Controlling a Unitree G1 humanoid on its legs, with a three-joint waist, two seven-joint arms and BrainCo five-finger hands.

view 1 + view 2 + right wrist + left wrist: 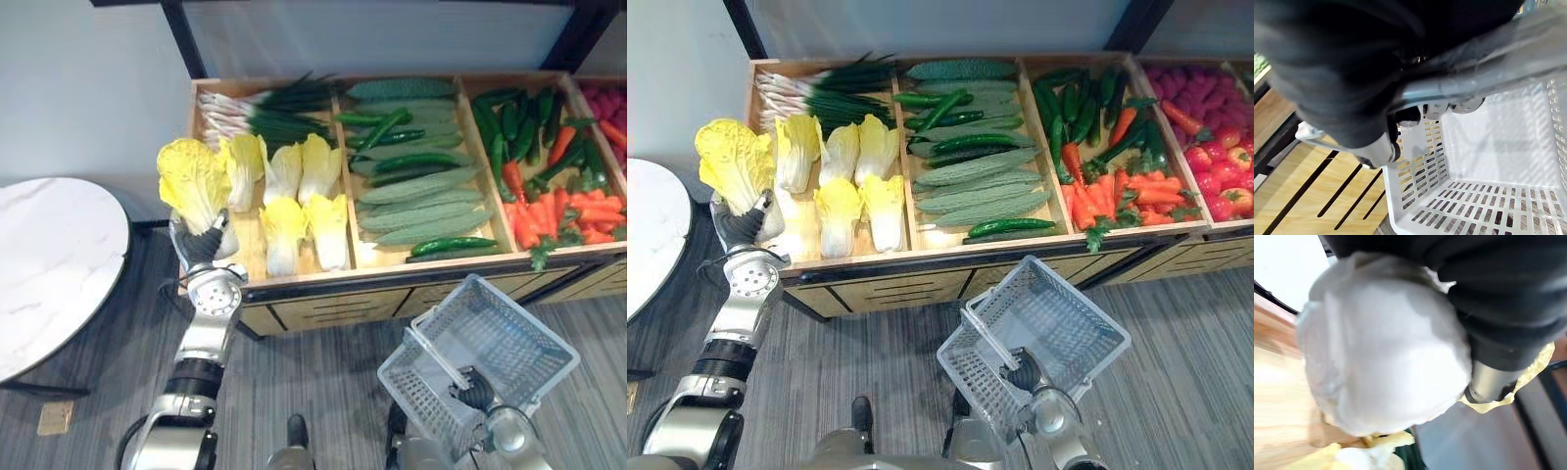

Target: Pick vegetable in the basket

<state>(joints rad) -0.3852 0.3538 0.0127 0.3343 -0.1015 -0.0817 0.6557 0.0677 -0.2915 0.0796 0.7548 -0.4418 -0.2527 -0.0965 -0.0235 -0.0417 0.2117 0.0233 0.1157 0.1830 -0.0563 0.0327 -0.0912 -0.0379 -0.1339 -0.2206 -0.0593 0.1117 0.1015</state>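
- Gripping the cabbage (pixel 191 181) by its white stem end, the left hand (pixel 203 247) is clenched round it. The firm base probably gives a surer hold than the frilly leaves.
- The cabbage stands in the air directly above that hand, apart from the other cabbages (pixel 294 201) lying in the bin (pixel 294 279) just beyond it.
- The right hand (pixel 477 390) is curled round the handle (pixel 438 357). The basket (pixel 416 397) hangs from it, tilted and empty, likely kept ready for the drop.
- The cabbage has bright yellow, crinkled leaves fanning upward over a pale, smooth, rounded stalk. It looks bulky and top-heavy.
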